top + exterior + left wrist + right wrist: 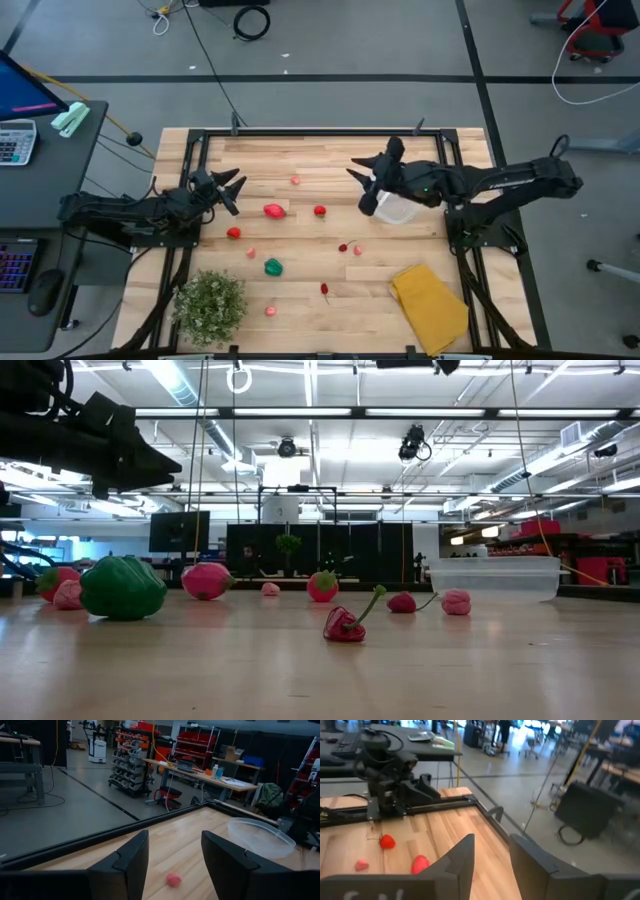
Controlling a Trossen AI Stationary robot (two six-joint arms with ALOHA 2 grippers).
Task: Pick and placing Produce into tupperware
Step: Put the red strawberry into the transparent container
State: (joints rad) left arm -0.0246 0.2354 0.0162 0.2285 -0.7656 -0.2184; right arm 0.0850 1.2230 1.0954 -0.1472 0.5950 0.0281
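The produce lies scattered on the wooden table: red pieces, a green one, small pink ones and a red chilli. The clear round tupperware stands on its base at the right, partly under my right arm. My right gripper hangs open above the table, just left of the tupperware, with nothing between its fingers. My left gripper waits open and level at the table's left edge, also holding nothing.
A bushy green plant stands at the near left corner. A yellow folded cloth lies near the front right. A black frame runs along the table's far edge. Bare wood lies between the scattered pieces in the middle.
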